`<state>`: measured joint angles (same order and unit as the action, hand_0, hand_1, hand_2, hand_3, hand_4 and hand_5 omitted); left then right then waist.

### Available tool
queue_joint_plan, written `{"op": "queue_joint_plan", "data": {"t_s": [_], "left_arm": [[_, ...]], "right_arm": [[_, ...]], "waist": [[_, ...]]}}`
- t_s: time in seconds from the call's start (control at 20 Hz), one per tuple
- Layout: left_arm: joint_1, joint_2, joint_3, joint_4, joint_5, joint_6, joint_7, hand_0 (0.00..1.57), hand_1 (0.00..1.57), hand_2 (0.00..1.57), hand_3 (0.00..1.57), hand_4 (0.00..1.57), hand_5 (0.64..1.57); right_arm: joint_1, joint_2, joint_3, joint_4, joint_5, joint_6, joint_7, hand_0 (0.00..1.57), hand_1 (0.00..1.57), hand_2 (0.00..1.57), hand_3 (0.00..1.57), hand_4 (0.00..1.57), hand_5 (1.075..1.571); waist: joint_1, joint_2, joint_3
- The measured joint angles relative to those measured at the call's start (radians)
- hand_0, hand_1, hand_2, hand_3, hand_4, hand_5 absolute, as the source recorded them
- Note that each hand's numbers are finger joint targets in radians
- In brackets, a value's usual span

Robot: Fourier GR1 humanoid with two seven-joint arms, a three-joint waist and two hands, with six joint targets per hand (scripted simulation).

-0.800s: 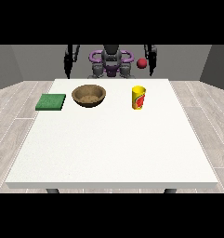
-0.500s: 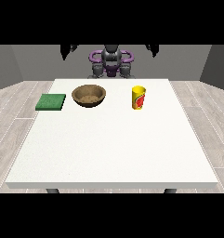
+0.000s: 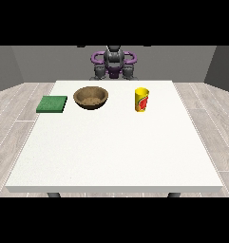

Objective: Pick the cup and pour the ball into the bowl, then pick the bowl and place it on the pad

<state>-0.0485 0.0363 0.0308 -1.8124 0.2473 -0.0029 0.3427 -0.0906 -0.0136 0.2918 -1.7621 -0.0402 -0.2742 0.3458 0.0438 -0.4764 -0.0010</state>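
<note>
Closest to the camera, the big white table (image 3: 111, 156) has a wide bare part with nothing on it. Farther back, three things sit in a row, the cup well apart from the other two. The tall yellow cup with a red picture on its side (image 3: 142, 99) stands upright at the view's right. The round brown wooden bowl (image 3: 91, 98) sits in the middle, and nothing can be seen inside it. The flat green square pad (image 3: 52, 104) lies at the view's left. No ball shows anywhere now, and I cannot tell if it is down inside the cup. Behind the table stands the grey robot with purple loops at its hips. A moment ago its arms hung out to both sides with dark hands showing, and a small red ball was seen near the hand at the view's right. Now the arms have lifted up past the top of the view, and that ball is gone from sight. Neither hand shows, so I cannot tell if the fingers are spread or curled. I think the job has not started yet: nothing has touched the cup, the bowl has no ball in it, and the bowl is not on the pad.
</note>
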Motion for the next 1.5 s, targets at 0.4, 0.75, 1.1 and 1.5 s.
{"op": "queue_joint_plan", "data": {"t_s": [0.4,0.75,1.1,1.5], "left_arm": [[-0.118,0.021,0.026,-0.025,0.014,-0.019,-0.044,0.00,0.00,0.00,0.00,0.00,1.509],[-0.311,0.105,0.130,0.074,-0.027,-0.034,-0.206,0.00,0.00,0.00,0.00,0.00,1.459],[-0.346,0.151,0.189,0.273,-0.102,-0.050,-0.438,0.00,0.00,0.00,0.00,0.00,1.426],[-0.319,0.143,0.221,0.535,-0.134,-0.093,-0.724,0.00,0.00,0.00,0.00,0.00,1.403]], "right_arm": [[-0.267,0.004,0.094,-0.011,0.101,-0.137,0.100,0.00,0.00,0.00,0.00,0.00,1.570],[-0.363,-0.023,0.018,-0.004,0.074,-0.067,-0.031,0.00,0.00,0.00,0.00,0.00,1.568],[-0.388,-0.045,-0.022,-0.074,0.036,0.002,-0.062,0.00,0.00,0.00,0.00,0.00,1.569],[-0.388,-0.090,-0.103,-0.137,0.007,0.053,-0.056,0.00,0.00,0.00,0.00,0.00,1.568]], "waist": [[-0.046,0.238,0.0001],[-0.112,0.532,0.0009],[-0.183,0.653,0.0007],[-0.190,0.707,0.0005]]}}
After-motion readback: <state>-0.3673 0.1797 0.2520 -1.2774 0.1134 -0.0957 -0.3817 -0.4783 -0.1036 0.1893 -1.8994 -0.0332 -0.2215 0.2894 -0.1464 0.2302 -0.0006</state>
